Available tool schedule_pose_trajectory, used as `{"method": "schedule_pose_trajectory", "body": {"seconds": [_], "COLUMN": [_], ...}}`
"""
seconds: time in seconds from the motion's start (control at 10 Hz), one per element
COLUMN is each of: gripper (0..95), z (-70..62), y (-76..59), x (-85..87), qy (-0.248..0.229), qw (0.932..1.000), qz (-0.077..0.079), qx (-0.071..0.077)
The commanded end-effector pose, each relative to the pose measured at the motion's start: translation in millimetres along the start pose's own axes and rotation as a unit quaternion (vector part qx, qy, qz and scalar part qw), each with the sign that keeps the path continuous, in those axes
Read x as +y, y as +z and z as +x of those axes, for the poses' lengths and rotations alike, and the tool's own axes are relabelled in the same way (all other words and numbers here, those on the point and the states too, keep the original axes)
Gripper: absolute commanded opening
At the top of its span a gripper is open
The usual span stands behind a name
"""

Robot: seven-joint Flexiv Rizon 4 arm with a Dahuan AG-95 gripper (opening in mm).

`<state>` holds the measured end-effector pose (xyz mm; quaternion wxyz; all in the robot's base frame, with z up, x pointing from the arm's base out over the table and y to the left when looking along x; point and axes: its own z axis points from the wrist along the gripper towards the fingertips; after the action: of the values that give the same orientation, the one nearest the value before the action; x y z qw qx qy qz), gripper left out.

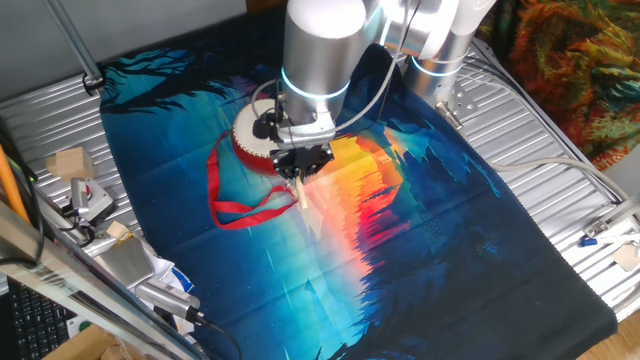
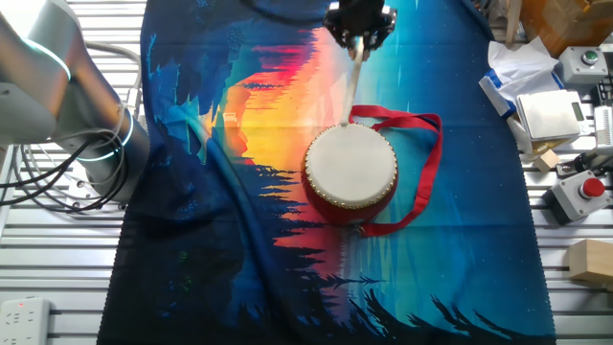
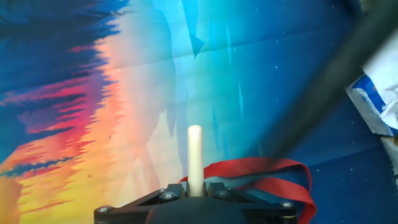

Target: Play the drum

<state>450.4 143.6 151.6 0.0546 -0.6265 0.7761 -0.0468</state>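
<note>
The drum is small and round with a cream skin top and red sides; it sits on the printed cloth, partly hidden behind the arm in one fixed view. Its red ribbon strap loops out beside it and shows in the hand view. My gripper is shut on a thin pale wooden stick, which points down and ends near the drum's rim. The gripper hangs beyond the drum's far side, not over the skin.
A colourful printed cloth covers the table's middle. Boxes, a red button unit, wooden blocks and white packets lie along the metal table edges. Cables run by the arm base.
</note>
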Motion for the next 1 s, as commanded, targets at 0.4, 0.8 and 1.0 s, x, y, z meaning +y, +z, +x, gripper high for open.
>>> {"method": "schedule_pose_trajectory", "body": {"seconds": [0.4, 0.8, 1.0], "gripper": [0.0, 0.0, 0.0], "z": [-1.2, -11.7, -15.0], "y": [56.0, 32.2, 17.4], "x": [-15.2, -23.3, -20.6], "qy": [0.004, 0.014, 0.016], "qw": [0.9982, 0.9996, 0.9998], "qz": [0.014, -0.001, -0.007], "qx": [-0.057, -0.025, -0.004]}}
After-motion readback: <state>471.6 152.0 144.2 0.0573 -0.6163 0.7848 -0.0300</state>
